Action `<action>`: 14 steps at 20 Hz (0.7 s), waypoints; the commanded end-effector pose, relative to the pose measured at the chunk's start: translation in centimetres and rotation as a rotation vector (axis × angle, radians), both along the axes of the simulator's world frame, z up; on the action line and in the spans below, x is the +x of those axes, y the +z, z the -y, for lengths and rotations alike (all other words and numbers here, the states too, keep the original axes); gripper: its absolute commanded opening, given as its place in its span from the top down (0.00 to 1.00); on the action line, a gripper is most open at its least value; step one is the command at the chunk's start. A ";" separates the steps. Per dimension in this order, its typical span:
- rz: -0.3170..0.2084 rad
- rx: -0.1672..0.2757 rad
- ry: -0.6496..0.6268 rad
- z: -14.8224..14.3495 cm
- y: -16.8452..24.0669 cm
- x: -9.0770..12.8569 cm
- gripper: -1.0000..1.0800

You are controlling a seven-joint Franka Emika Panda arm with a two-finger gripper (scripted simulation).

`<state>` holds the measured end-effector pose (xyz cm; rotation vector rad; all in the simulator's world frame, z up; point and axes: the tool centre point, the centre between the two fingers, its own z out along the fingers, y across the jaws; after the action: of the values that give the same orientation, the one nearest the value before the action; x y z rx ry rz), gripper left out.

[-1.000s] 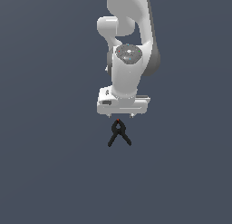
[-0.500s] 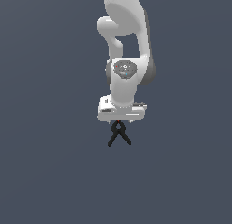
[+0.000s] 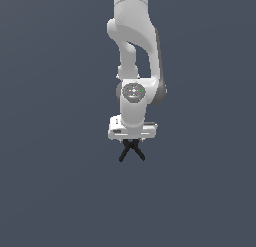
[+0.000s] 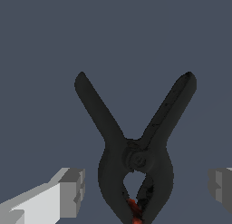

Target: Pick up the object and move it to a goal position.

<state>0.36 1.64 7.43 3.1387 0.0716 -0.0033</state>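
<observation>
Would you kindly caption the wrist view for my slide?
Small black spring clamp with red tip sits between the open gripper fingers, untouched.

A black spring clamp point(image 4: 136, 159) fills the middle of the wrist view, its two legs splayed apart and a red tip at its closed end. A grey fingertip point(image 4: 71, 191) stands on either side, each apart from the clamp.

The exterior view faces the arm point(image 3: 134, 66) from a distance; the wrist view looks closely down, sharing the clamp point(image 4: 135, 150).
</observation>
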 end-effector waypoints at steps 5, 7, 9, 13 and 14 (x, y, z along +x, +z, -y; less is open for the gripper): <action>0.000 0.001 0.000 0.0 -0.5 0.0 0.04; 0.000 0.001 0.000 0.0 -0.9 0.0 0.04; 0.001 0.001 0.001 0.0 -1.6 -0.1 0.04; 0.001 0.002 0.001 0.0 -3.7 -0.1 0.04; 0.001 0.002 0.001 0.0 -4.1 -0.1 0.04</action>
<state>0.26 1.61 4.09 3.1403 0.0725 -0.0011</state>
